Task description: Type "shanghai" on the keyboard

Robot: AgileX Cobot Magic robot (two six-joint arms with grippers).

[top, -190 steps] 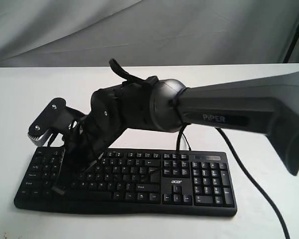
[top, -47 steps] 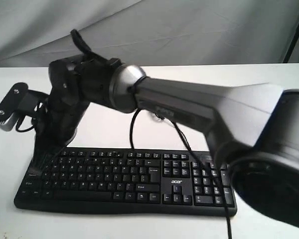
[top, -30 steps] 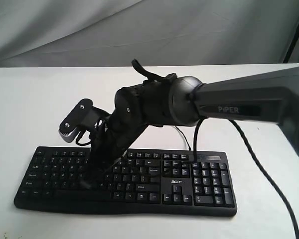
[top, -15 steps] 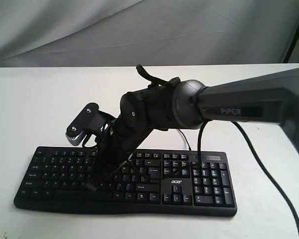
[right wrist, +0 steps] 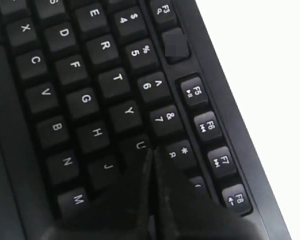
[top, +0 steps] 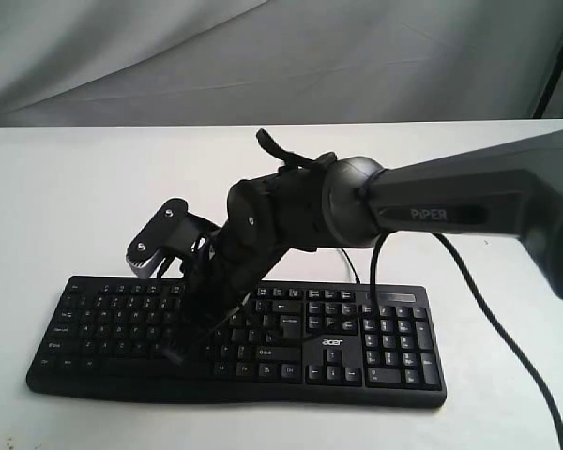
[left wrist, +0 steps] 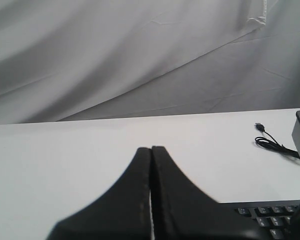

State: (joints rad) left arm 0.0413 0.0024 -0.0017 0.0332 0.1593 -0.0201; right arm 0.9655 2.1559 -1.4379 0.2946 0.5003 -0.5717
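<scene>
Both sets of jaws are together, the right set over the keyboard [right wrist: 80,100].
</scene>
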